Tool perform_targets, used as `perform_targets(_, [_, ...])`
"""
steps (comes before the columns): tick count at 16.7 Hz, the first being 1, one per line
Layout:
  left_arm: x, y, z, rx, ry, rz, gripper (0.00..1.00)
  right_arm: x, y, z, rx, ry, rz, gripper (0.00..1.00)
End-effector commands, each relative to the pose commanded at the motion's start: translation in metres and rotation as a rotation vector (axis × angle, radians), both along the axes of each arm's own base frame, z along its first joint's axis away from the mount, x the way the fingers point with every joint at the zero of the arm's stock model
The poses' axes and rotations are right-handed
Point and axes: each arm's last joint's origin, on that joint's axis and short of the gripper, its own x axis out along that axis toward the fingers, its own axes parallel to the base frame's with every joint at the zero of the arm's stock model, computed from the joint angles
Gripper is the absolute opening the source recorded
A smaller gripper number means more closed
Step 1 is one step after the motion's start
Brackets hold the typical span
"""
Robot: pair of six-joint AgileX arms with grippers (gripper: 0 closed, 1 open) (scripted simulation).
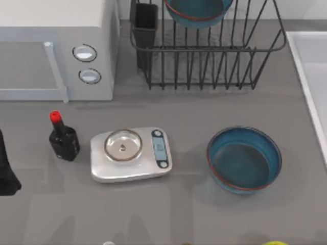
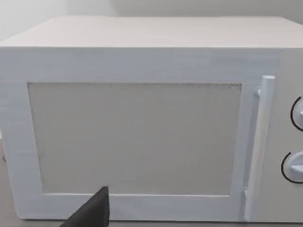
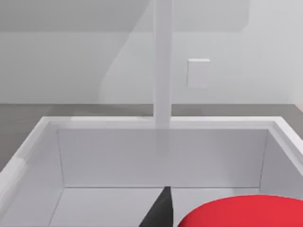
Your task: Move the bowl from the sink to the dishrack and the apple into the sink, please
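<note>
Our right gripper [image 3: 163, 210] hangs over the sink [image 3: 156, 156], with the apple [image 3: 246, 213] just beside its dark fingertip; we cannot tell if the fingers hold it. Our left arm [image 1: 7, 168] rests at the table's left edge, facing the microwave [image 2: 142, 118]. One bowl [image 1: 196, 11] stands in the dishrack [image 1: 209, 56], another bowl [image 1: 244, 159] sits on the table [image 1: 204, 214], right of the scale [image 1: 130, 154] and the bottle [image 1: 63, 138].

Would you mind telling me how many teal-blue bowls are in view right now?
2. One bowl sits on the table at the right, beside the kitchen scale. The other bowl rests in the dishrack at the back, cut off by the frame edge.
</note>
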Motion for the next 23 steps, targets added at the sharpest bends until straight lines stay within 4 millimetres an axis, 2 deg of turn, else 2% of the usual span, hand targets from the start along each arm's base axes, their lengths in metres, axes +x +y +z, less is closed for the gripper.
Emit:
perform_targets(12, [0.0000,0.0000,0.0000,0.000,0.000,0.000,1.00,0.0000,0.0000,0.0000,0.000,0.000,0.000,0.98])
perform_targets(23, [0.0000,0.0000,0.0000,0.000,0.000,0.000,1.00,0.0003,0.0004,0.0017,-0.001,-0.001,-0.001,1.00])
